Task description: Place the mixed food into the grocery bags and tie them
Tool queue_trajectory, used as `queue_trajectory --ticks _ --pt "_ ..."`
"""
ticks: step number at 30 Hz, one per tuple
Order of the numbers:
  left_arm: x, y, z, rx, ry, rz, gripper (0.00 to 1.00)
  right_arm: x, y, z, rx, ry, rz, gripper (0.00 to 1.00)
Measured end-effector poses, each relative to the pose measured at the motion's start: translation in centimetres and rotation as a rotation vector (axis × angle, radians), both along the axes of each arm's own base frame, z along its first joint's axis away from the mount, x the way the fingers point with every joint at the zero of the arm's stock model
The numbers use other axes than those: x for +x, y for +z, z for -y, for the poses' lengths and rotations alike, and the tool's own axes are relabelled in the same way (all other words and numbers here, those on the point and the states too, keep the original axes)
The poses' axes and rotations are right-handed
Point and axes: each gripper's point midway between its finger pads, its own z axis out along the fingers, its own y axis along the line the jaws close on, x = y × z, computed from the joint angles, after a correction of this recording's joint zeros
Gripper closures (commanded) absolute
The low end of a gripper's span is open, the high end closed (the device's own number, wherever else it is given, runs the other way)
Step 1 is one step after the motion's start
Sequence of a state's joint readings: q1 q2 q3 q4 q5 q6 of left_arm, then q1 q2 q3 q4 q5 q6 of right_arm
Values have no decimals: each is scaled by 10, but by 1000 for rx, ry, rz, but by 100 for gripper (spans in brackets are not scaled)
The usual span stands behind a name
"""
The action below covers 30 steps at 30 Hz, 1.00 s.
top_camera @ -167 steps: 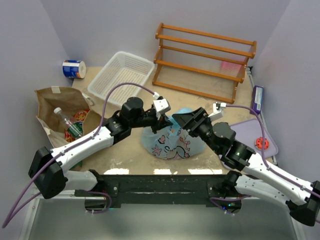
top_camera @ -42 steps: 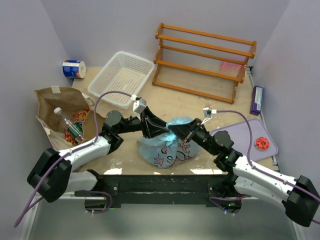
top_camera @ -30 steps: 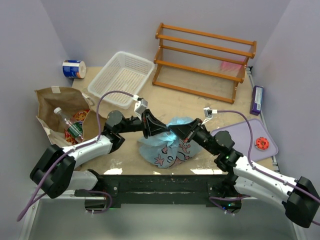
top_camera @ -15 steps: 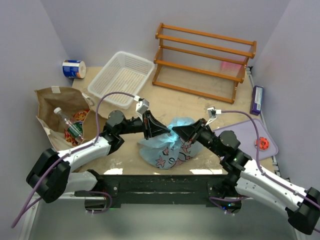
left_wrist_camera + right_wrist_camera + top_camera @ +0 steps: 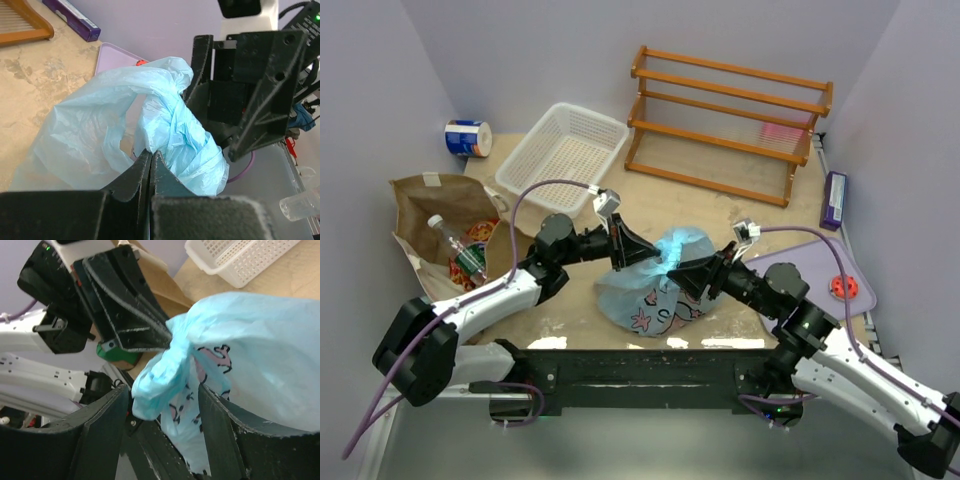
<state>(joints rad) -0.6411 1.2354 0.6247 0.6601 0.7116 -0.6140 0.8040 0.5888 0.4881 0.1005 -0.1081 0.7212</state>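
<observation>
Two arms meet over the light blue plastic bag [image 5: 645, 305], which sits on the table [image 5: 720, 205] near its front edge, about midway across.

Top view: the left gripper [image 5: 651, 261] reaches in from the left and the right gripper [image 5: 674, 274] from the right. Their tips are close together at the bag's gathered top. The brown paper bag [image 5: 430, 195] lies at the far left, well apart, with its mouth open. A clear bottle [image 5: 453, 248] and some red packaging [image 5: 480, 232] show inside it. A white basket [image 5: 563, 145] and a wooden rack [image 5: 730, 125] stand behind.

Left wrist view: the jaws are pressed together, pinching a twisted rope of the blue plastic that rises from between the tips. The other gripper's black fingers sit just beyond the twist.

Right wrist view: the fingers stand apart, one on either side of the bunched neck of the bag, so nothing is clamped. Whether either pad brushes the plastic, I cannot tell. The left gripper's closed tips meet the bunch from the far side.
</observation>
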Motion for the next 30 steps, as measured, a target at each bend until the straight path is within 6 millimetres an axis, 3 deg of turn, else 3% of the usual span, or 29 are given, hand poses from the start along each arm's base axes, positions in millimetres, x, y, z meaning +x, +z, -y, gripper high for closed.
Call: queue_trajectory --ticks 6,15,24,27,28,30 --pt "11 0 -2 14 52 -48 100 -9 -2 5 -54 32 53 34" --pt "18 3 -2 27 83 -67 100 -12 -23 -18 -175 112 39 41" --pt "20 1 -3 42 94 -77 100 -7 -27 -30 -225 83 47 47" --pt "21 -1 -3 50 99 -80 100 -1 -26 -26 -232 43 54 62" --pt "21 -2 -3 54 100 -78 100 0 -24 -24 -232 30 59 76" --pt "21 -3 -3 56 100 -79 100 3 -20 -21 -232 10 74 89"
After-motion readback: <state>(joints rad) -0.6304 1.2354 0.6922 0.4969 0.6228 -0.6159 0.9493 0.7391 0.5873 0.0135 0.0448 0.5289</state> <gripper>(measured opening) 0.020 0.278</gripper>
